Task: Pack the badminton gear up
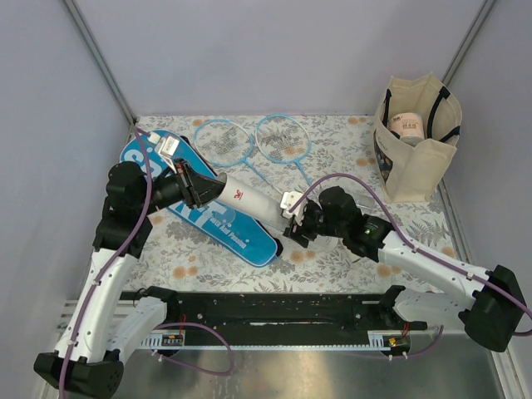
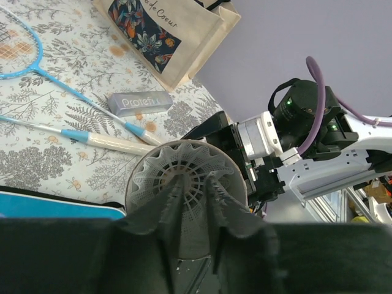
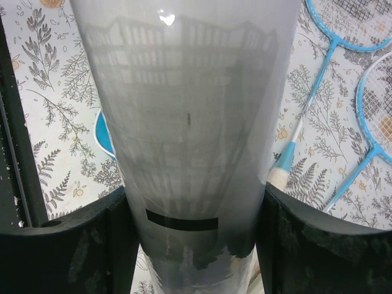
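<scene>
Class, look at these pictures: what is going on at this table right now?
The right gripper clamps the white tube, which lies over the blue racket cover. The left gripper is at the tube's open end, where a shuttlecock sits in the mouth. Both rackets lie unpacked on the table.

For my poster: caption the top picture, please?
Right gripper grips the white tube, left gripper at its other end.
</scene>
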Robot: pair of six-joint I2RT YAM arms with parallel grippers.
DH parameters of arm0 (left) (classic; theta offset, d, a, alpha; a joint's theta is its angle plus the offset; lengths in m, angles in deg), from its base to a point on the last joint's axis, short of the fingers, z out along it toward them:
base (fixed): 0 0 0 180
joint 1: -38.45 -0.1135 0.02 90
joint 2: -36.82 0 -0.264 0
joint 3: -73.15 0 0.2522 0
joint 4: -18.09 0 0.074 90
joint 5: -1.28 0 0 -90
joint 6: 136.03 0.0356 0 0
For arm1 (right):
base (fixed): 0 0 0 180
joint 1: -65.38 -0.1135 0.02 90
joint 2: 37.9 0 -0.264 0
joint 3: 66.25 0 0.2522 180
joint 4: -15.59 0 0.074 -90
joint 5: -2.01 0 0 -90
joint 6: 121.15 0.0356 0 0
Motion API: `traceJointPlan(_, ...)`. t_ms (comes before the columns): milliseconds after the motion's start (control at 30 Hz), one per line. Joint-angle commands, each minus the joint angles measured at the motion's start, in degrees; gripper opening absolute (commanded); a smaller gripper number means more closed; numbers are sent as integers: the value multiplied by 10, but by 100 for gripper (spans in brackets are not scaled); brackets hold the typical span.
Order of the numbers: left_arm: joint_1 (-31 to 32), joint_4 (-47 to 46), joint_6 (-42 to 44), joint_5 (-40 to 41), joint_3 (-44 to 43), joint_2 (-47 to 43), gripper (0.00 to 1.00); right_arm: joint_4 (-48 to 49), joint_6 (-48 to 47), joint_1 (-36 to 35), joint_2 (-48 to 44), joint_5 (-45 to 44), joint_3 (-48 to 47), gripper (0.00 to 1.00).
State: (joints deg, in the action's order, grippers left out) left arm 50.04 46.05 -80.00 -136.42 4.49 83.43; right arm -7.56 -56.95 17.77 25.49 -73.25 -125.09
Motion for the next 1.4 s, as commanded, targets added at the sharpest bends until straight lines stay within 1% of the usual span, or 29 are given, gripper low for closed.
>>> traceJointPlan(0,12,88,50,6,-49,-6,33,109,19,0,-5,-2,-19,39)
traceJointPlan(233,12,146,79,66,-127,-5,57,103,12,-1,-21,-21,-1,39)
traceJointPlan(367,11,152,77,109,-145,-13,68,102,13,-1,-28,-27,12,40)
traceJointPlan(400,11,150,77,118,-149,-17,71,103,15,-1,-30,-28,16,40)
traceJointPlan(467,11,151,78,136,-158,-19,76,103,19,-1,-33,-29,25,40)
traceJointPlan(567,11,163,89,154,-173,-14,80,103,26,0,-44,-35,42,40)
traceJointPlan(700,11,184,104,175,-190,-6,81,105,37,0,-70,-47,68,40)
traceJointPlan(900,11,239,146,276,-197,23,77,97,52,0,-120,-77,86,40)
traceJointPlan(967,11,253,160,308,-183,42,75,68,52,-1,-142,-90,89,40)
traceJointPlan(1033,11,267,168,334,-168,69,71,60,52,0,-167,-104,91,40)
traceJointPlan(1133,11,276,157,387,-142,124,67,47,51,0,-210,-122,96,40)
traceJointPlan(1233,11,262,125,439,-115,182,61,36,48,0,-246,-125,97,40)
traceJointPlan(1367,11,233,89,466,-93,271,53,21,47,0,-282,-126,97,40)
